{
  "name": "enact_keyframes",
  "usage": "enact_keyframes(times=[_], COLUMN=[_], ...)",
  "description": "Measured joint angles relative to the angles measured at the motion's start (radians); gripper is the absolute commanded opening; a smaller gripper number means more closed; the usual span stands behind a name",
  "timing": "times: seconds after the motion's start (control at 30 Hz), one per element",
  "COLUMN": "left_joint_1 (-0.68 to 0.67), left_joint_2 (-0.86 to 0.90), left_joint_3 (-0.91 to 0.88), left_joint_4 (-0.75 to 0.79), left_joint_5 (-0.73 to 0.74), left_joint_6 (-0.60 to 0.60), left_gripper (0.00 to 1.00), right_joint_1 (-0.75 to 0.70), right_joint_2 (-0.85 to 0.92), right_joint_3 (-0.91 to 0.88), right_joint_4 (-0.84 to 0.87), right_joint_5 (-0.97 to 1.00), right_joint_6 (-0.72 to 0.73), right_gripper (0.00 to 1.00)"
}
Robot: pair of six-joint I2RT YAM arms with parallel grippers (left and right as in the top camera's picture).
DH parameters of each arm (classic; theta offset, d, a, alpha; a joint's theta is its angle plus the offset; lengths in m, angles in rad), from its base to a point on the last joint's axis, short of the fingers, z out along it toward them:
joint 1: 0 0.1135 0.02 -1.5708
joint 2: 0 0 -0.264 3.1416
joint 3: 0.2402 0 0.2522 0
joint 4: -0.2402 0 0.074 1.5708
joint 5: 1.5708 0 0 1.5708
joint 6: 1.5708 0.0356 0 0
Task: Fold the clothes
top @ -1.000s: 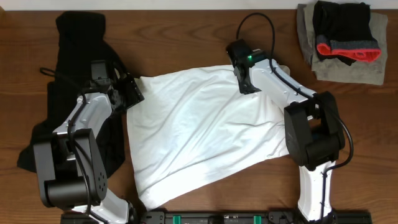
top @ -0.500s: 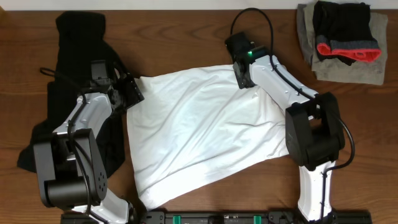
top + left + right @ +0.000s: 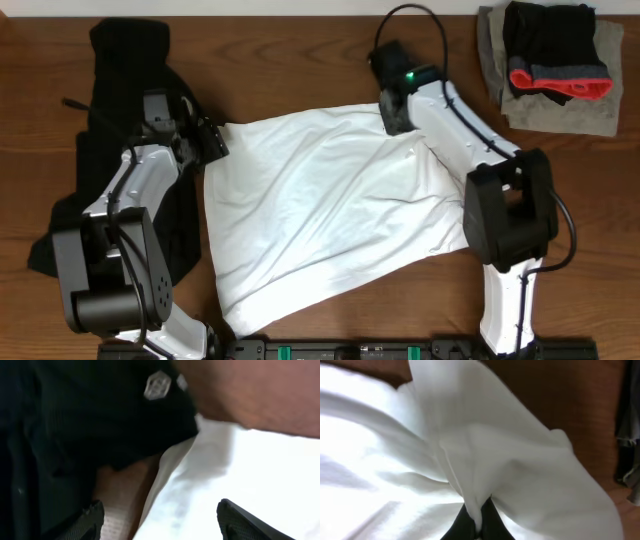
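A white T-shirt (image 3: pixel 320 210) lies spread and wrinkled across the middle of the table. My right gripper (image 3: pixel 396 118) is at its far right edge, shut on a pinched fold of the white T-shirt (image 3: pixel 485 460); in the right wrist view the cloth rises in a ridge out of the closed gripper (image 3: pixel 479 522). My left gripper (image 3: pixel 213 143) is at the shirt's far left corner, open. In the left wrist view its gripper (image 3: pixel 160 520) straddles the T-shirt's edge (image 3: pixel 240 475), with bare table between cloth and the black hooded garment (image 3: pixel 100 415). That black garment (image 3: pixel 120 120) lies at the left under the arm.
A folded pile sits at the far right corner: a grey cloth (image 3: pixel 560 100) with a black and red item (image 3: pixel 555 50) on top. The black garment shows a small white logo (image 3: pixel 156 385). Both arm bases stand at the table's front edge.
My right gripper has shut on the shirt's far edge and shifted slightly toward the back, pulling the cloth. The left gripper has barely moved.
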Motion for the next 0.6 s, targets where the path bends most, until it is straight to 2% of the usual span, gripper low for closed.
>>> enact_keyframes(times=[0.27,0.4,0.6], left_joint_1=[-0.064,-0.1,-0.104], left_joint_2=[-0.002,0.003,0.056], left_joint_3=[0.056,0.056,0.056], left_joint_4=[0.014,0.086,0.195], left_joint_5=[0.0,0.0,0.0], left_joint_6=[0.198,0.288,0.354], left_gripper=[0.77,0.78,0.77], right_joint_1=[-0.08,-0.082,-0.081], right_joint_2=[-0.01,-0.011,-0.011], right_joint_3=[0.08,0.081,0.081], right_joint_4=[-0.034,-0.034,-0.047], right_joint_5=[-0.119,-0.142,-0.152], right_joint_6=[-0.023,-0.027,-0.027], right_gripper=[0.01,0.01,0.01])
